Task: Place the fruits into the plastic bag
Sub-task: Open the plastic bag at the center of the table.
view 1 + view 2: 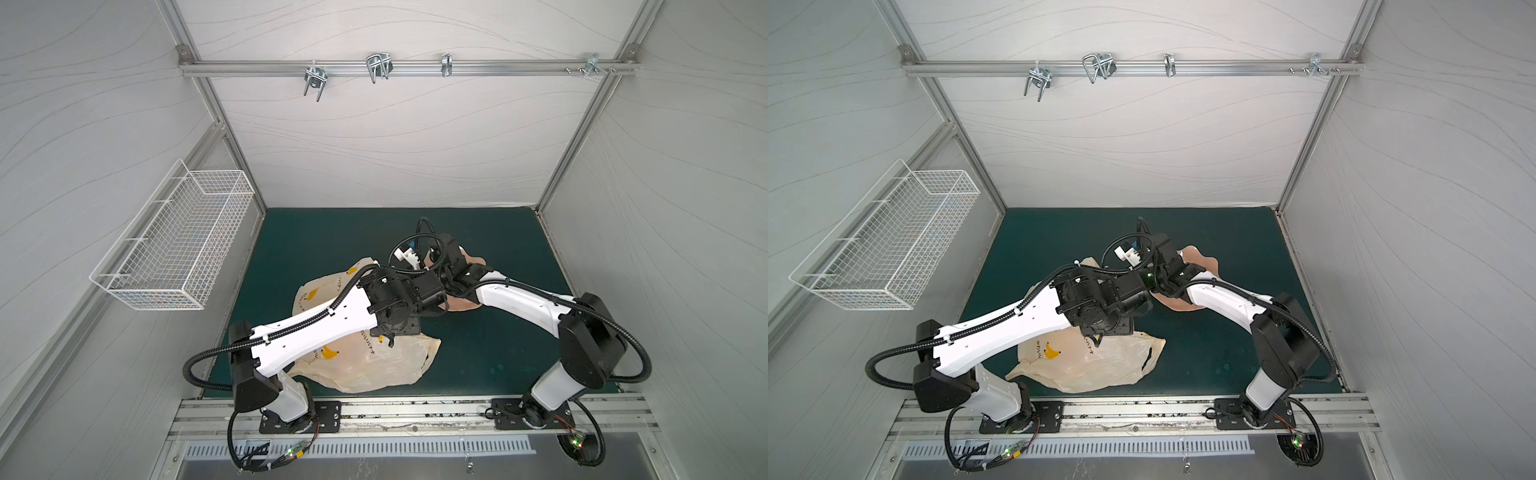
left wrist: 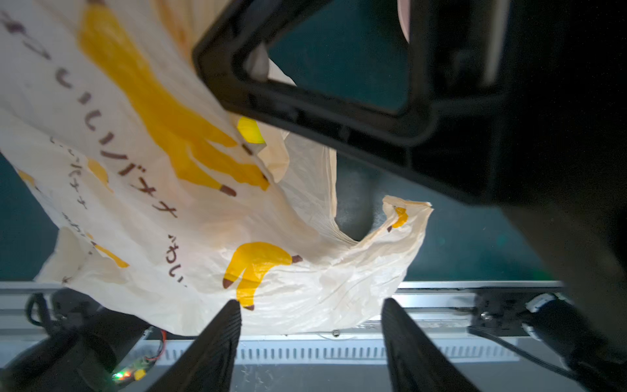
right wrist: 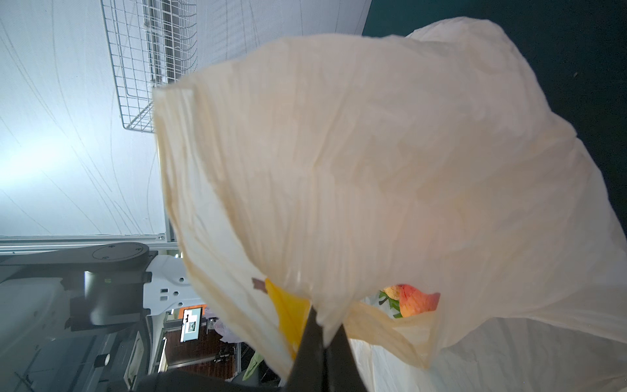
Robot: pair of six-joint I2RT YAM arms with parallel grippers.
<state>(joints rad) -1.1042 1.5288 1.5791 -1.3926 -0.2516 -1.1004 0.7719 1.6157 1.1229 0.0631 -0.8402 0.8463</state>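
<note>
A grey-walled booth stands over a dark green desk [image 1: 478, 340]. The right pincer [image 3: 324, 325] is clamped on the rim of the plastic bag [image 3: 373, 152] and lifts it, probably to keep the mouth open. Just beyond its tips a red-orange fruit [image 3: 415, 300] shows, seemingly inside. The left pincer [image 2: 310, 305] stands apart, empty, with the bag's printed side just ahead.

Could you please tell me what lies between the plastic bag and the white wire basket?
Green mat, with the left arm reaching over it, lies between the plastic bag and the white wire basket, which hangs on the side wall; both top views show this.
</note>
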